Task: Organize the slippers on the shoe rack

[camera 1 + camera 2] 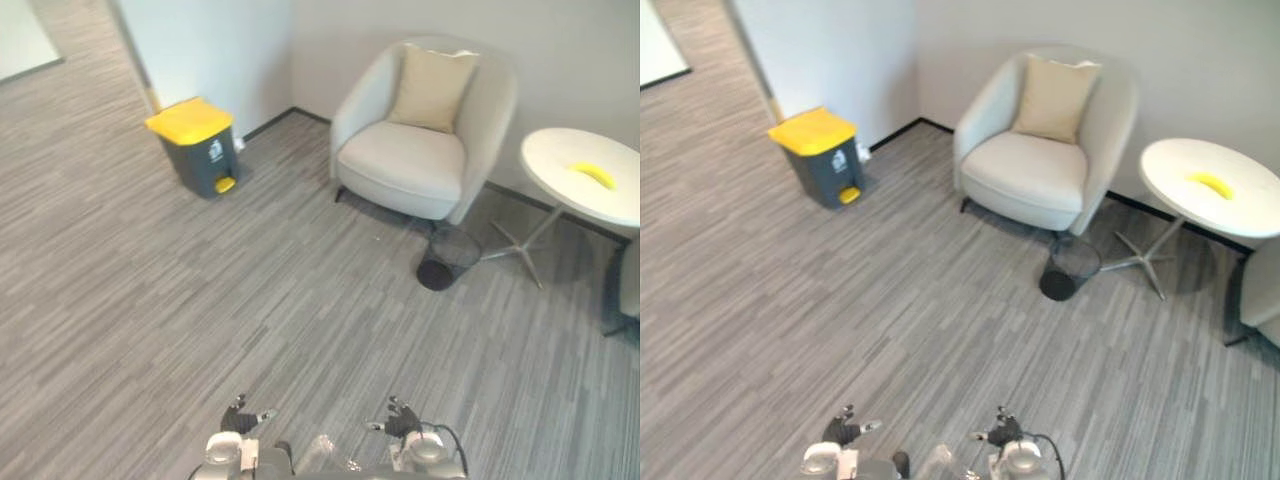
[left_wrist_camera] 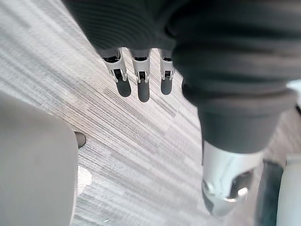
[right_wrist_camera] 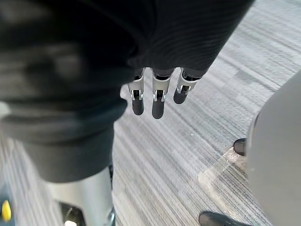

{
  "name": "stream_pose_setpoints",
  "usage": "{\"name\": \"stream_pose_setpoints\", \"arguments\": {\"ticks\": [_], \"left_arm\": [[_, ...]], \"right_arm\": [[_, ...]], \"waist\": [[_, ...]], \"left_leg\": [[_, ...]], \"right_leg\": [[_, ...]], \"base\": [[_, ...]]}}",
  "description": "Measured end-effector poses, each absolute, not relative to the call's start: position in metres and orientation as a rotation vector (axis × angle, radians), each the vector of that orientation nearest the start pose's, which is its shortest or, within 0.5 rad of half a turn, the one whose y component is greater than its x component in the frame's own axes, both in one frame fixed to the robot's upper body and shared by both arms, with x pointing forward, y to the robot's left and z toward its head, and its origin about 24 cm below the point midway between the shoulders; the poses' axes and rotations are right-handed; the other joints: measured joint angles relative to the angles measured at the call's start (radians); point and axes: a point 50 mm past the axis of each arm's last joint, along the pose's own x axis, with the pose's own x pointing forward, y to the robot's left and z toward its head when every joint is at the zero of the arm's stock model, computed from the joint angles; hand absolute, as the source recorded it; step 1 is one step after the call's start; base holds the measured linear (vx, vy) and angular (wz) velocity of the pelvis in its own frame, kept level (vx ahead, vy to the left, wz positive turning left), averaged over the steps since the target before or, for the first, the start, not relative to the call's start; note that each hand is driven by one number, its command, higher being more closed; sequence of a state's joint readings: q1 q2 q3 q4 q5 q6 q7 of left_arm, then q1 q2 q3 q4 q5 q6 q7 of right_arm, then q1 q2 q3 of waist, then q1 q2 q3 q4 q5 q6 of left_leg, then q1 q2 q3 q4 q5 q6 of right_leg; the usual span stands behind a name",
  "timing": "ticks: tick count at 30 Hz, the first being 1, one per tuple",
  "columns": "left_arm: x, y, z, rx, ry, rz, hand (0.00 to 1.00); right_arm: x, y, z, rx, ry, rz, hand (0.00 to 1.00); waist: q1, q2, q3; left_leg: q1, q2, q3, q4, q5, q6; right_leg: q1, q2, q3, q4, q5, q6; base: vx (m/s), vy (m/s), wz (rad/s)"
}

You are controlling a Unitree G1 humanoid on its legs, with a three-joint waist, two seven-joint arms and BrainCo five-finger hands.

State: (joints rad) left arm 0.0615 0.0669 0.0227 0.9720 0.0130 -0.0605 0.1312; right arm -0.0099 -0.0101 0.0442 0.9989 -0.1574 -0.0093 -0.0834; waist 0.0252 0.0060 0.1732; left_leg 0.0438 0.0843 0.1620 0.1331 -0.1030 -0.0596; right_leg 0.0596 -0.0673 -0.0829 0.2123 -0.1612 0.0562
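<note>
Left hand point(image 1: 238, 419) and right hand point(image 1: 401, 421), low over the carpet point(image 1: 200, 300)
Both hang with straight fingers point(image 2: 143, 89) (nothing held); farther off stand an armchair point(image 1: 405, 165), a yellow-lidded bin point(image 1: 198, 148) and a round table point(image 1: 556, 160).

No lettering I can read from here; the pale mark on the yellow-lidded bin point(image 1: 197, 145), far left, is too small to make out.

Wide open carpet point(image 1: 200, 300) up front. The stuff in the way is all by the far wall: yellow-lidded bin point(image 1: 195, 145), armchair point(image 1: 405, 160), mesh basket point(image 1: 447, 257) right beside it, round table point(image 1: 580, 170).
</note>
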Motion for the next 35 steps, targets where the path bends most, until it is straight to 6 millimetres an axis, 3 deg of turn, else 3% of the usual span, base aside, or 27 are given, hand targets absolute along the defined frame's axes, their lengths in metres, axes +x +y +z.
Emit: {"name": "stream_pose_setpoints", "arguments": {"ticks": [1,3,6,8,10,11,14,16,17,18,19,20,21,22,23,25,26,35], "left_arm": [[0.123,0.188,-0.15,0.128,0.97,0.18,0.0],[0.12,0.184,-0.152,0.129,0.986,0.164,0.0],[0.119,0.181,-0.153,0.128,0.992,0.153,0.0],[0.119,0.18,-0.153,0.124,0.994,0.151,0.0],[0.121,0.179,-0.152,0.117,0.98,0.151,0.0],[0.124,0.18,-0.15,0.108,0.965,0.16,0.0],[0.127,0.178,-0.149,0.099,0.951,0.162,0.0],[0.129,0.179,-0.148,0.104,0.945,0.163,0.0],[0.131,0.178,-0.147,0.106,0.937,0.161,0.0],[0.132,0.179,-0.146,0.106,0.934,0.165,0.0],[0.132,0.178,-0.147,0.104,0.936,0.166,0.0],[0.129,0.173,-0.148,0.094,0.944,0.157,0.0],[0.13,0.17,-0.148,0.075,0.943,0.16,0.0],[0.132,0.174,-0.147,0.091,0.937,0.159,0.0],[0.132,0.175,-0.147,0.096,0.936,0.159,0.0],[0.13,0.186,-0.147,0.125,0.947,0.167,0.0],[0.129,0.188,-0.148,0.13,0.952,0.169,0.0],[0.121,0.188,-0.152,0.146,0.986,0.153,0.0]], "right_arm": [[0.144,-0.149,-0.148,-0.214,0.963,0.045,0.0],[0.148,-0.152,-0.146,-0.224,0.945,0.042,0.0],[0.148,-0.159,-0.146,-0.248,0.944,0.039,0.0],[0.146,-0.164,-0.147,-0.279,0.951,0.042,0.0],[0.144,-0.17,-0.148,-0.298,0.96,0.039,0.0],[0.142,-0.171,-0.149,-0.3,0.97,0.038,0.0],[0.141,-0.176,-0.149,-0.313,0.977,0.03,0.0],[0.141,-0.182,-0.149,-0.313,0.986,0.006,0.0],[0.141,-0.185,-0.148,-0.301,0.986,-0.02,0.0],[0.141,-0.186,-0.149,-0.29,0.991,-0.034,0.0],[0.139,-0.186,-0.149,-0.289,0.994,-0.036,0.0],[0.135,-0.189,-0.15,-0.297,1.005,-0.039,0.0],[0.134,-0.192,-0.151,-0.305,1.015,-0.041,0.0],[0.13,-0.186,-0.153,-0.286,1.025,-0.038,0.0],[0.129,-0.185,-0.153,-0.279,1.026,-0.038,0.0],[0.126,-0.176,-0.155,-0.236,1.036,-0.046,0.0],[0.124,-0.174,-0.155,-0.225,1.04,-0.052,0.0],[0.117,-0.178,-0.158,-0.168,1.064,-0.11,0.0]], "waist": [[-0.001,-0.008,0.0],[-0.024,0.0,-0.002],[-0.027,0.012,-0.003],[-0.029,0.018,-0.004],[-0.025,0.035,0.004],[-0.016,0.052,0.012],[-0.007,0.069,0.014],[-0.001,0.047,0.011],[-0.001,0.039,0.021],[0.004,0.034,0.026],[0.006,0.036,0.024],[0.009,0.06,0.016],[0.014,0.064,0.017],[0.013,0.033,0.004],[0.014,0.025,0.001],[0.014,-0.025,-0.016],[0.014,-0.034,-0.019],[0.014,-0.035,-0.037]], "left_leg": [[0.017,-0.005,0.039,-0.013,0.0,-0.001],[0.051,-0.001,0.057,-0.041,0.006,-0.011],[0.069,0.006,0.09,-0.075,0.02,-0.027],[0.055,0.031,0.097,-0.031,-0.006,-0.041],[0.002,0.108,0.101,0.18,-0.109,-0.069],[-0.068,0.168,0.082,0.388,-0.141,-0.081],[-0.172,0.235,0.026,0.679,-0.093,-0.055],[-0.187,0.148,-0.072,0.647,-0.155,-0.057],[-0.184,0.078,-0.128,0.556,-0.197,-0.04],[-0.181,-0.013,-0.21,0.409,-0.2,-0.038],[-0.177,-0.043,-0.249,0.326,-0.181,-0.043],[-0.158,-0.064,-0.311,0.174,-0.082,-0.048],[-0.144,-0.068,-0.296,0.18,-0.007,-0.013],[-0.115,-0.09,-0.276,0.15,-0.009,-0.003],[-0.11,-0.095,-0.274,0.141,-0.008,-0.002],[-0.075,-0.118,-0.253,0.076,0.006,0.019],[-0.059,-0.123,-0.251,0.057,0.009,0.024],[0.027,-0.122,-0.232,-0.053,0.024,0.039]], "right_leg": [[-0.01,-0.045,-0.197,-0.007,-0.013,-0.024],[-0.008,-0.069,-0.295,0.007,-0.001,-0.021],[-0.025,-0.045,-0.273,-0.004,0.005,-0.031],[-0.007,-0.018,-0.268,-0.042,0.014,-0.037],[0.056,0.037,-0.248,-0.122,0.022,-0.044],[0.086,0.075,-0.223,-0.154,0.025,-0.06],[0.109,0.119,-0.127,-0.159,0.024,-0.086],[0.115,0.088,-0.058,-0.151,0.022,-0.093],[0.114,0.062,-0.023,-0.143,0.022,-0.091],[0.112,0.027,0.005,-0.144,0.031,-0.076],[0.112,0.018,0.02,-0.147,0.031,-0.068],[0.112,0.026,0.042,-0.152,0.027,-0.043],[0.125,0.025,0.066,-0.153,0.016,-0.023],[0.133,-0.005,0.053,-0.149,0.01,-0.009],[0.133,-0.013,0.051,-0.147,0.007,-0.004],[0.133,-0.042,0.048,-0.145,-0.001,0.004],[0.133,-0.048,0.044,-0.142,-0.001,0.004],[0.137,-0.056,0.032,-0.115,-0.001,0.004]], "base": [[-0.04,-0.032,-0.92],[0.03,-0.032,-0.6],[0.04,-0.043,-0.41],[0.06,-0.088,-0.12],[0.07,-0.086,-0.36],[0.06,-0.033,-0.65],[0.15,0.032,-1.02],[0.23,0.122,-0.98],[0.22,0.165,-0.95],[0.23,0.221,-0.92],[0.19,0.2,-0.87],[0.2,0.234,-0.69],[0.26,0.247,-0.6],[0.22,0.203,-0.34],[0.22,0.127,-0.15],[0.21,0.053,-0.14],[0.2,0.038,-0.16],[0.08,0.004,-0.06]]}}
